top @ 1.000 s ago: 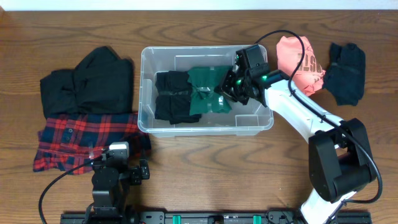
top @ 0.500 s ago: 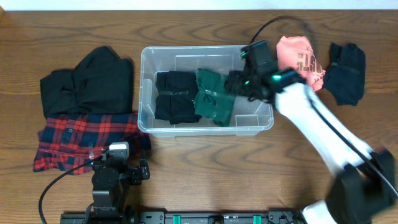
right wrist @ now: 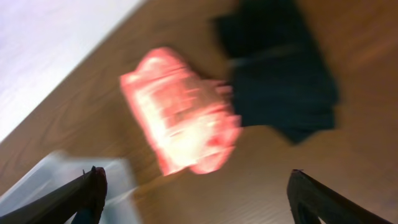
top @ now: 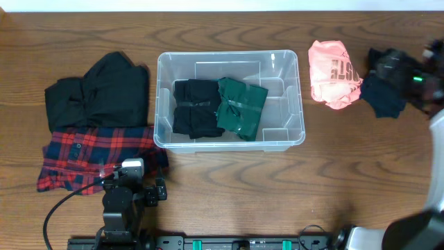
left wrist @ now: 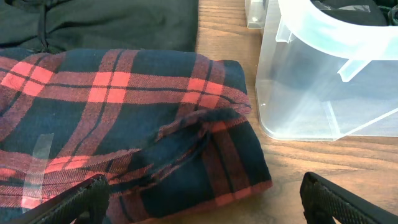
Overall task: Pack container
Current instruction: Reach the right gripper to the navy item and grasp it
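Your right gripper has its jaws spread wide with nothing between them. It hangs above the pink garment and the dark garment, and that view is blurred. Your left gripper also has its jaws parted and empty, low over the red plaid shirt.

The container sits mid-surface. Inside it are a folded black garment and a green garment, side by side and touching. The wooden surface also carries a black jacket, which lies left of the container against the plaid shirt. A pale strip runs beyond the surface's far edge.
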You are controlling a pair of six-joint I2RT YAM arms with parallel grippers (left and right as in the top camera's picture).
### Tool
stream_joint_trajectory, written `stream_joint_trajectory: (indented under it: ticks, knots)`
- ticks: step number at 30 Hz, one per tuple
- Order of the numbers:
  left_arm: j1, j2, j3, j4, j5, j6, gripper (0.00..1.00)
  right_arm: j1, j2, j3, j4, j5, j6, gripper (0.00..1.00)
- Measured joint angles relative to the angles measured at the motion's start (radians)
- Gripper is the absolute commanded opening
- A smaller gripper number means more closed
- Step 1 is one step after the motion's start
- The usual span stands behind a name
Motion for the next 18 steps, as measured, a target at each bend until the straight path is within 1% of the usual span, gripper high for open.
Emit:
stream_joint_trajectory:
  ticks: [2, 5, 8, 11, 16, 17, 18]
  knots:
    - [0.0, 0.0, 0.0, 0.0, 0.0, 0.0, 0.98, -0.087, 0.076, 0.0, 0.022, -0.033, -0.023, 0.93]
    - [0.0, 0.0, 0.0, 0.0, 0.0, 0.0, 0.98, -0.177, 0.188, 0.0, 0.06, -0.085, -0.061, 0.93]
    - [0.0, 0.0, 0.0, 0.0, 0.0, 0.0, 0.98, -0.233, 0.296, 0.0, 0.115, -0.138, -0.089, 0.93]
    - [0.0, 0.0, 0.0, 0.0, 0.0, 0.0, 0.98, -0.255, 0.404, -0.002, 0.173, -0.187, -0.111, 0.92]
    - [0.0, 0.0, 0.0, 0.0, 0.0, 0.0, 0.98, -0.254, 0.517, -0.003, 0.263, -0.237, -0.12, 0.91]
    - [0.0, 0.0, 0.0, 0.0, 0.0, 0.0, 0.98, -0.254, 0.535, -0.003, 0.277, -0.246, -0.12, 0.9]
    - [0.0, 0.0, 0.0, 0.0, 0.0, 0.0, 0.98, -0.254, 0.541, -0.003, 0.283, -0.257, -0.12, 0.87]
